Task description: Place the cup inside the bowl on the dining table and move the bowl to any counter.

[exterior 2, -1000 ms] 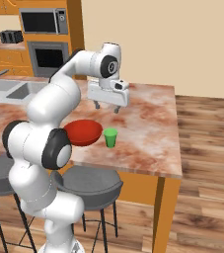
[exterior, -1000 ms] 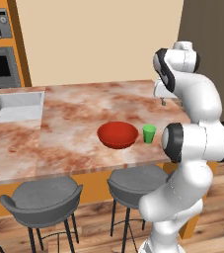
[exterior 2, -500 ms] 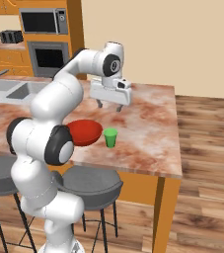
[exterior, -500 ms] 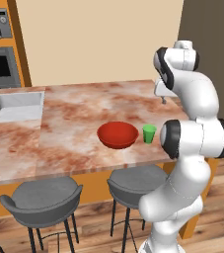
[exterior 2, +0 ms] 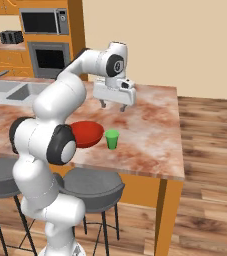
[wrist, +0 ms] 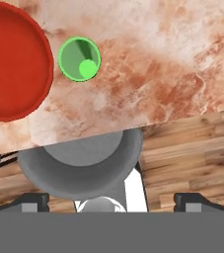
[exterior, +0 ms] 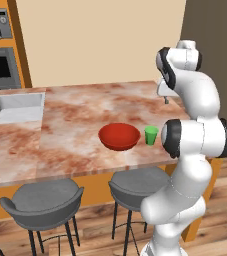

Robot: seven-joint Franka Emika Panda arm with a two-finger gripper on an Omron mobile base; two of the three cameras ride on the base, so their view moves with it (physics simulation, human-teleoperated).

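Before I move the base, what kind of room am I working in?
A home kitchen, it seems: a marbled island dining table with an inset sink and grey stools, plus a built-in oven under a microwave in orange cabinets.

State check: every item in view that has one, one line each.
cup: upright, empty, on the dining table, beside the bowl, not in it.
bowl: upright, empty, on the dining table near its front edge.
gripper: open, holding nothing, raised above the table beyond the cup.
sink: empty.
stools: unoccupied, tucked at the table's edge.
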